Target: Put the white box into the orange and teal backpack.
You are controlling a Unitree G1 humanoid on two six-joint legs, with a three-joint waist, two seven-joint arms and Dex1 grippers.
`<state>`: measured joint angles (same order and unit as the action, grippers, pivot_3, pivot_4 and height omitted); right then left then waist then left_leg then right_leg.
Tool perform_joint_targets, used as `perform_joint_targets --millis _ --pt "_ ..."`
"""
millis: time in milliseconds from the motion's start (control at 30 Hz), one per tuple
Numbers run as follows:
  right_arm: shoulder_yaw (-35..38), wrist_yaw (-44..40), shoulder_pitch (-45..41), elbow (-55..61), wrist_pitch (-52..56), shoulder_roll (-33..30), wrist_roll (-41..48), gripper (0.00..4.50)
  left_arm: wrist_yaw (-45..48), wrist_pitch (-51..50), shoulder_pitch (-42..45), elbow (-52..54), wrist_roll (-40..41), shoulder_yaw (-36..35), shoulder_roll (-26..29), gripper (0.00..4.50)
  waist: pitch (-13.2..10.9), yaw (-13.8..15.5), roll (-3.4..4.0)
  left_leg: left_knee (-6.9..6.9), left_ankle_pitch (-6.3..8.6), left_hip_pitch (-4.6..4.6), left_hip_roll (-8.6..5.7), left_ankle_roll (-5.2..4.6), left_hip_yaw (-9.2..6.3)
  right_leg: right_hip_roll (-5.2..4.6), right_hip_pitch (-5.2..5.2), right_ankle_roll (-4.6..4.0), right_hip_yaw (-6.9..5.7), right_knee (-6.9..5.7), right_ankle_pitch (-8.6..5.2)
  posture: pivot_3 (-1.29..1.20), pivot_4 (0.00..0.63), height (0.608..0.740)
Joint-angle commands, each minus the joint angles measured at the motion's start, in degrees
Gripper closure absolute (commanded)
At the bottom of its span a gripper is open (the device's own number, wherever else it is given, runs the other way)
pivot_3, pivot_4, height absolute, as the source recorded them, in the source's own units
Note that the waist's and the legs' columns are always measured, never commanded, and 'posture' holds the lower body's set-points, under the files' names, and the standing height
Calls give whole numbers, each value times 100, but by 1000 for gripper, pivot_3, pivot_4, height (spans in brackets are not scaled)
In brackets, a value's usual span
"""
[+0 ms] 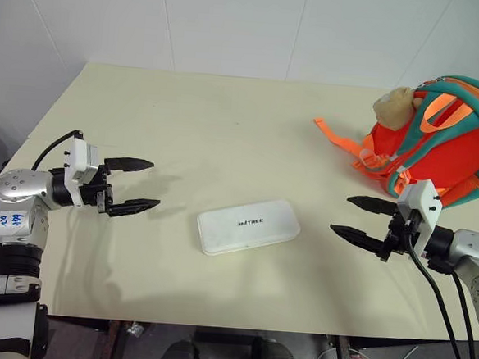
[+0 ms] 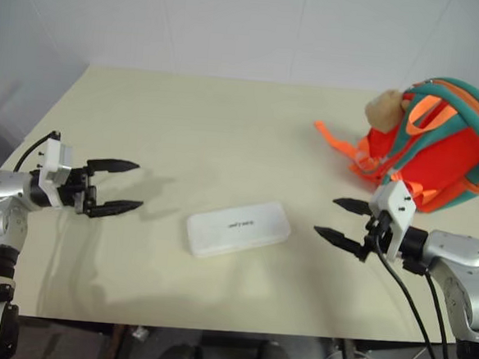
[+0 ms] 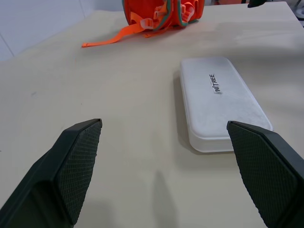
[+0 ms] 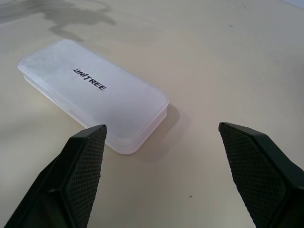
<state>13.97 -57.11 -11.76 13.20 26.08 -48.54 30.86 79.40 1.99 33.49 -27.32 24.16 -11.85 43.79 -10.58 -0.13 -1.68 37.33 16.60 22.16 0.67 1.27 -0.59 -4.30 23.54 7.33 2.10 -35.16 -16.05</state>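
Flat on the pale table (image 1: 226, 129), near the front edge and about midway across: the white box (image 1: 248, 226), lid up with its dark lettering showing, untouched. To its left, the left gripper (image 1: 134, 186) hovering with fingers spread wide and empty, pointing toward the box; to its right, the right gripper (image 1: 362, 218) likewise spread wide, empty, aimed at the box. Far right on the table, well apart from the box: the orange and teal backpack (image 1: 439, 140), a tan plush toy (image 1: 395, 105) at its top and an orange strap (image 1: 339, 135) trailing left.

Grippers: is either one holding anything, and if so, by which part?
Nothing is held. The left gripper and right gripper are open, either side of the white box.
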Motion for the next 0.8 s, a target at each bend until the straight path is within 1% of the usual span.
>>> perform_joint_targets --millis 33,133,233,333,433,567,633,700,767,800 --pt "110 40 -161 215 -167 31 61 11 -87 -51 180 245 84 -52 24 0 0 0 0 1 0 0 0 0 0 0 0 0 0 0 0 0 150 740" --pt "-11 127 -315 56 -254 222 19 11 -189 112 186 175 17 -38 -73 0 0 -1 0 2 0 0 0 0 0 0 0 0 0 0 0 0 150 740" --pt "-132 83 -327 45 -323 208 -135 11 -240 -190 47 492 123 -10 -98 0 0 -1 0 2 0 -1 0 0 -1 0 0 0 0 -3 0 0 150 740" --pt "-286 513 -655 -132 -436 369 -454 11 -390 -326 46 504 -32 94 -97 0 0 -5 0 0 0 0 -1 0 0 -1 0 0 1 0 0 0 150 740" --pt "-374 614 -651 36 -275 433 -461 11 -420 -292 -22 556 32 54 -114 0 0 -5 0 1 0 -1 0 0 2 0 2 1 3 -4 1 0 150 740" --pt "-436 903 -598 183 208 467 -419 11 -1044 -344 -231 934 -77 -41 -167 0 0 0 0 -4 0 2 1 0 0 0 5 0 2 0 0 0 150 740" --pt "-593 1004 -683 149 271 505 -567 11 -1258 -461 -321 1031 -77 -61 -159 0 0 0 0 -4 0 2 0 0 0 -7 4 0 3 1 0 0 150 740" --pt "-690 1094 -773 -8 183 565 -725 427 -1541 -812 -461 1235 -17 -74 -156 401 0 -10 0 -1 0 2 -2 0 0 -8 4 1 3 1 1 0 150 740" --pt "-880 1119 -905 -246 185 523 -964 946 -1941 -1656 -641 1651 38 -1 -89 913 0 -19 1 -1 0 0 -3 0 2 -9 4 1 7 -1 1 0 150 740" --pt "-978 1157 -983 -342 198 528 -1084 1332 -2101 -1956 -663 1734 -30 64 -51 1246 0 -15 1 -1 0 -2 -4 0 2 -8 3 1 8 -5 1 0 150 740"
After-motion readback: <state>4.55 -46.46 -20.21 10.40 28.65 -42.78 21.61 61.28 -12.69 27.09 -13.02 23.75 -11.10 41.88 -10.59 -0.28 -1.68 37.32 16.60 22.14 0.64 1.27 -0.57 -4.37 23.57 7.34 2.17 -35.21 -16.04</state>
